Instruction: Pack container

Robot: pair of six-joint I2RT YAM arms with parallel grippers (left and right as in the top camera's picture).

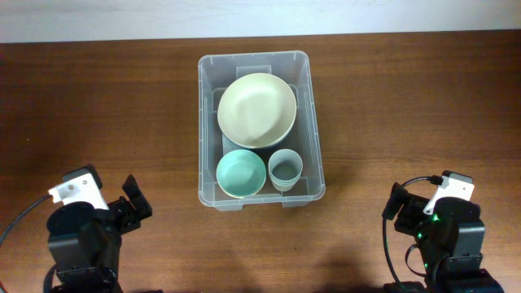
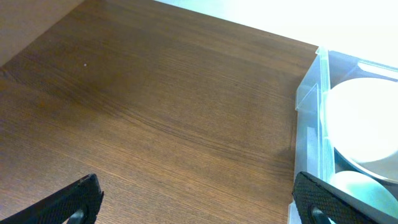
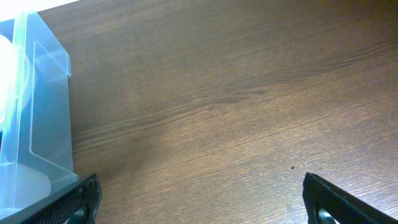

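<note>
Container [image 1: 205, 122] at centre frame looks packed; left pincer [image 1: 136, 199] and right pincer [image 1: 394, 203], both open and empty, are best parked clear of it

Table [image 1: 98, 106]: dark brown wood, fine streaked grain running along its length, a few darker bands. Pale white strip [image 1: 260, 15] beyond the far edge.

Container [image 1: 203, 130]: clear plastic, no pattern. Faint blue cast on the walls in the wrist views.

Large bowl [image 1: 256, 110]: plain cream with a slight yellow-green tone. Washed out to near white in the left wrist view.

Small bowl [image 1: 241, 173]: plain mint-teal.

Cup [image 1: 285, 168]: pale grey-blue, unpatterned.

Left fingers [image 2: 74, 199] and right fingers [image 3: 336, 199]: matte black.

Left arm [image 1: 81, 240] and right arm [image 1: 456, 244]: black bodies, each with a white cap. Small green light [image 1: 429, 217] on the right one.
</note>
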